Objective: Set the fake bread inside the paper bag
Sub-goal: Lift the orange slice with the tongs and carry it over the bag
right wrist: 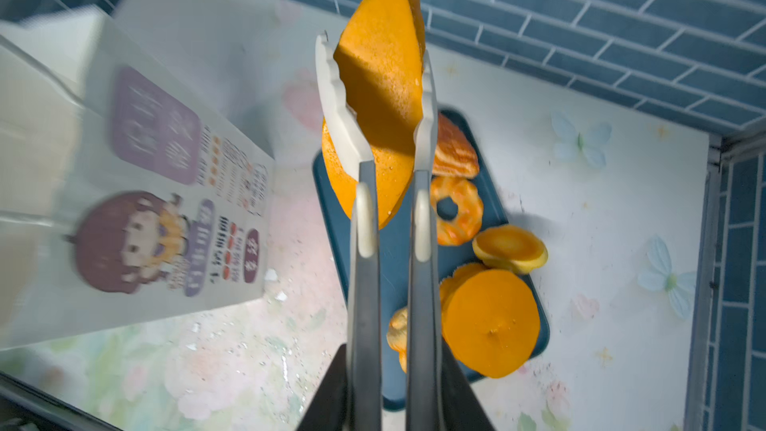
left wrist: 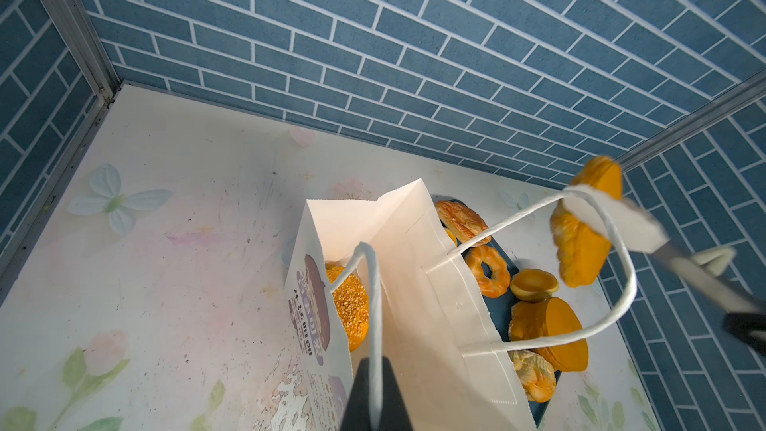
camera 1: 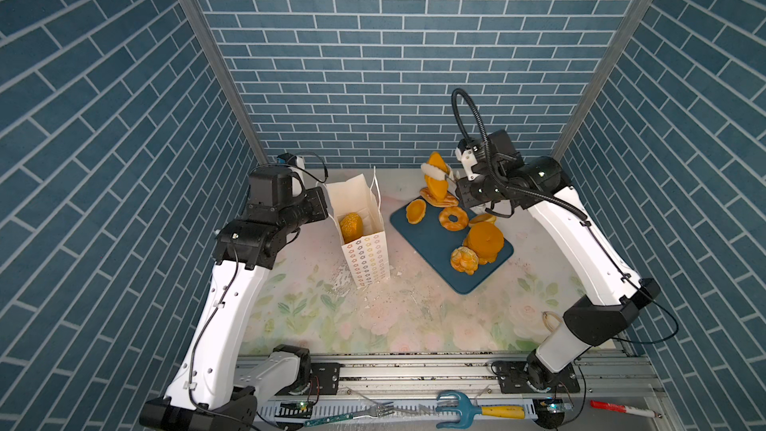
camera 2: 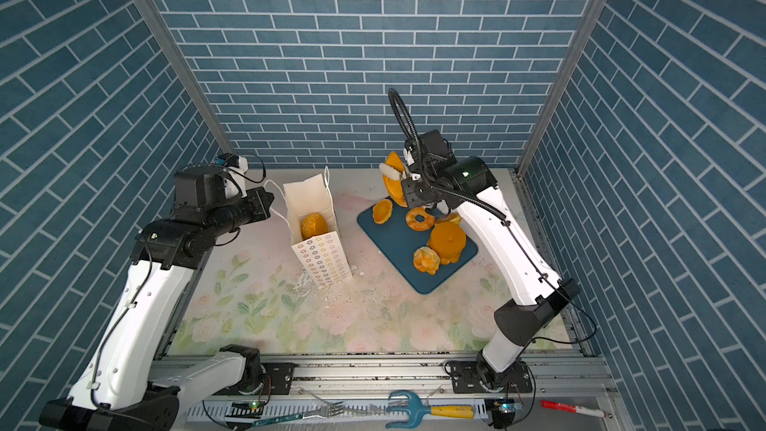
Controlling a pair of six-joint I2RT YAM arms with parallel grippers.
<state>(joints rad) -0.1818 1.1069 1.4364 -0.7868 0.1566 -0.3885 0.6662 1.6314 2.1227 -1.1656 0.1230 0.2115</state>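
Briefly: the left gripper (left wrist: 375, 371) was clenched on one cord (left wrist: 375, 304) handle of the bag (camera 1: 367, 259), probably to steady the bag and hold its mouth open for loading. The bag stood upright about midway between the surface's (camera 1: 373, 325) far and near edges, left of the tray (camera 1: 427, 242). One seeded bun (camera 1: 351, 226) lay inside it.

The right gripper (right wrist: 393, 391) was squeezed shut on the tongs (right wrist: 364, 284), and the tong tips pinched an oval loaf (right wrist: 381, 76) on edge. The loaf hung over the tray's far end, beside the bag and not yet above its mouth. The tongs likely gave reach into the tall bag.

The rest of the bread sat spread along the tray: doughnut (camera 1: 454, 218), round cake (camera 1: 485, 240), knotted bun (camera 1: 464, 261).

Views compared: only the left wrist view showed the cord running between the jaws; in both top views the arm hid that grip. The right wrist view best showed the bag's printed face and the scalloped tips biting the loaf. Both top views showed the open mouth from above.
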